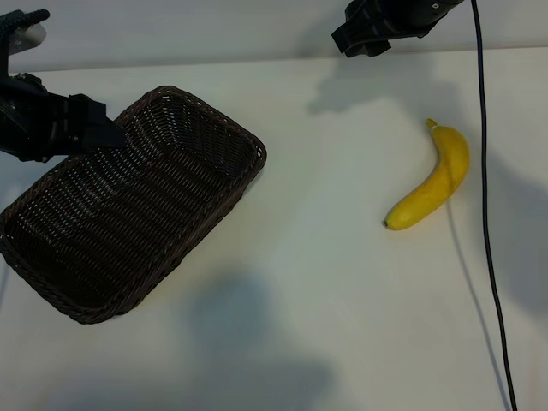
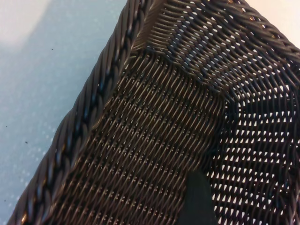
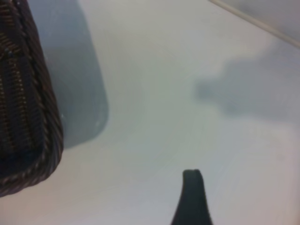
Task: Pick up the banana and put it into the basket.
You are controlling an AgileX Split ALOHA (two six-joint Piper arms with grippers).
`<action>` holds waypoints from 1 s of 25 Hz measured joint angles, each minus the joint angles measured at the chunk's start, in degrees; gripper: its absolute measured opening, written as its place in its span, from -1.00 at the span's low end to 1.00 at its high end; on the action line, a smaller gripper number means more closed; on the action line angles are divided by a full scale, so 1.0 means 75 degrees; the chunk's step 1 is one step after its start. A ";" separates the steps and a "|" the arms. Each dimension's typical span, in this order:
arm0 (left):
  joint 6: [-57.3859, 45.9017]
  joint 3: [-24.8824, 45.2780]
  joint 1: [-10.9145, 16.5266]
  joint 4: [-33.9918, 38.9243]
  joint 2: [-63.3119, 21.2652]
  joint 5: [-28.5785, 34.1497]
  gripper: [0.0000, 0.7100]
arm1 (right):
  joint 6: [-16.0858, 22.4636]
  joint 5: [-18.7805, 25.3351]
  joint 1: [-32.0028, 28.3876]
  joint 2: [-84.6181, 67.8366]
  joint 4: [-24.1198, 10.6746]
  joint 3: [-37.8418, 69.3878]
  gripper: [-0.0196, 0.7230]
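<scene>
while the banana [image 1: 431, 190] lies on the white table [image 1: 325, 282], well apart from the empty basket [image 1: 128, 205], left gripper [image 1: 107, 133] hangs over the basket's rim, jaws apart, holding nothing. right gripper [image 1: 364, 38] sits at the table's far edge, jaws apart, empty.

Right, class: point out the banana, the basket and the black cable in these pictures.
banana [image 1: 432, 181]: exterior view, middle of its yellow body.
basket [image 1: 224, 122]: exterior view, braided rim on its far side.
black cable [image 1: 485, 205]: exterior view, the stretch beside the banana.
</scene>
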 joint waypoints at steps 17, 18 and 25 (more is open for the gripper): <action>0.0000 0.0000 0.0000 0.0208 0.0000 0.0395 0.57 | 0.0000 0.0002 0.0000 0.0000 0.0000 0.0000 0.58; 0.0000 0.0000 0.0000 0.0208 0.0000 0.0395 0.57 | 0.0000 0.0002 0.0000 0.0000 0.0000 0.0000 0.58; -0.0023 0.0000 0.0000 0.0009 0.0000 0.0382 0.57 | 0.0000 0.0009 0.0000 0.0000 0.0000 0.0000 0.58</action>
